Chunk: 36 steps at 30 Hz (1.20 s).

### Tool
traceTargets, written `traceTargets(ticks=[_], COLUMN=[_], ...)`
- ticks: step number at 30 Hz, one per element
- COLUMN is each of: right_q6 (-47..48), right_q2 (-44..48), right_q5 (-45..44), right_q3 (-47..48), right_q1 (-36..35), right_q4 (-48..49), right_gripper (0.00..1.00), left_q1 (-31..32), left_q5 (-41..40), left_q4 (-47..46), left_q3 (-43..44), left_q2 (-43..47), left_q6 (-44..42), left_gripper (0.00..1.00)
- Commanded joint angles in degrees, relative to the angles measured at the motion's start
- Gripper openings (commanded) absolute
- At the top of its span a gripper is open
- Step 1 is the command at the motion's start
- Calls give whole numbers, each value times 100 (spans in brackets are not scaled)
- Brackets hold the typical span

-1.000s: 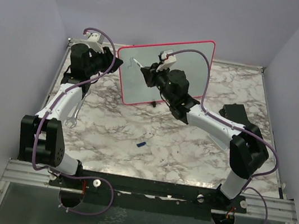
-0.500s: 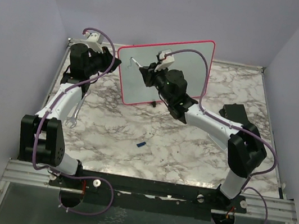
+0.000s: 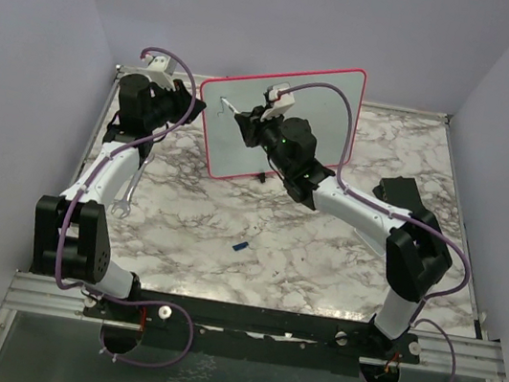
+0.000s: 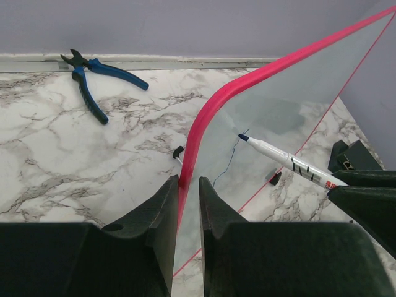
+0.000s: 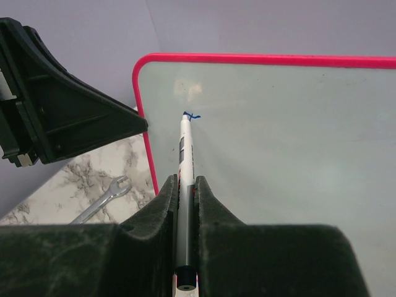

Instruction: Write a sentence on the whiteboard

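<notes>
1. The whiteboard (image 3: 224, 152) stands upright at the far left of the table (image 3: 321, 260), almost wholly blank.
2. My left gripper (image 4: 189, 182) pinches its pink side edge between narrow jaws.
3. My right gripper (image 5: 185, 182) is clamped tight on the marker (image 5: 184, 142), tip at the board's upper left.
4. Of the sentence (image 5: 190, 115), I see one small blue stroke; the rest remains.

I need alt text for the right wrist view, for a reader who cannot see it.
The right claw, shut on a white marker, holds its tip against the upper left of the pink-framed whiteboard, at a small blue mark. A wrench lies on the marble table beside the board.
</notes>
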<state>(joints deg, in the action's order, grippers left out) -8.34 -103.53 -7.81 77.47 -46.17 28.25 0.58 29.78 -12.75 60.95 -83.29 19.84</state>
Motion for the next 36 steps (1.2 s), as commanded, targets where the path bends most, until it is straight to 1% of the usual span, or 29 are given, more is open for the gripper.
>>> traceTargets(ticks=[1,12,27,32,36], right_q6=[-14,-12,8,6,2], right_q2=[-167,-101,139,141,105], right_q5=[32,-13,-643,-662,-502], right_q3=[-59,-215,-534,-560,-528], right_q1=[-6,-36,-72,-76,-83], right_q4=[-67,-126,10,-18,-39], right_gripper=[1,1,1,1,1], left_q1=[-10,-5,-5,-5,-5], left_q5=[160,151,125,123,128], left_q4=[-96,-107,-109,-109,-113], left_q3=[-39,-48,-74,-74,-84], left_q2=[-8,15,74,75,76], left_q6=[-41,-41,-50,-47,-50], left_gripper=[20,19,19,19,19])
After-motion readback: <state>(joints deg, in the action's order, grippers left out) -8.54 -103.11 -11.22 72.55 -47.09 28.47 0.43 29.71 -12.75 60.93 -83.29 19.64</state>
